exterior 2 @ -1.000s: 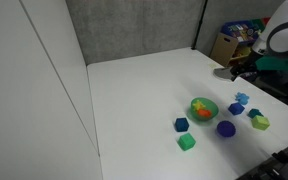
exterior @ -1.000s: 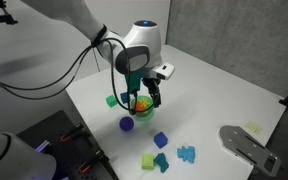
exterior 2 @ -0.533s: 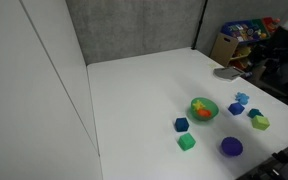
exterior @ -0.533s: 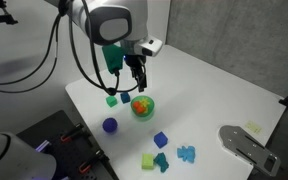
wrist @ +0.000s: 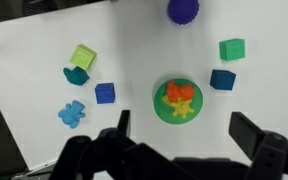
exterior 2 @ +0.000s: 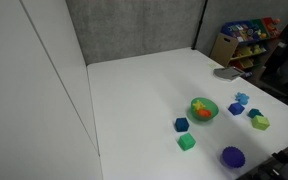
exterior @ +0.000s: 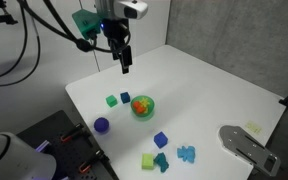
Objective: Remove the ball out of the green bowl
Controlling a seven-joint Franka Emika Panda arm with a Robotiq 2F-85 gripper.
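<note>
The dark purple ball [exterior: 102,125] lies on the white table outside the green bowl [exterior: 143,105], near the table's edge. It also shows in an exterior view [exterior 2: 232,156] and at the top of the wrist view [wrist: 183,9]. The green bowl [exterior 2: 204,107] [wrist: 179,102] holds small orange and yellow toys. My gripper [exterior: 124,62] [wrist: 181,138] hangs high above the table, open and empty, well clear of the bowl.
Toy blocks lie around the bowl: a green cube [exterior: 111,100], a dark blue cube [exterior: 125,97], a blue cube [exterior: 161,139], a yellow-green block [exterior: 148,160], a teal piece [exterior: 161,160] and a light blue figure [exterior: 187,154]. A grey device [exterior: 247,146] sits at the table's corner.
The arm has risen and drawn back from the bowl, gripper empty. The purple ball has rolled a little farther from the bowl toward the table's edge.
</note>
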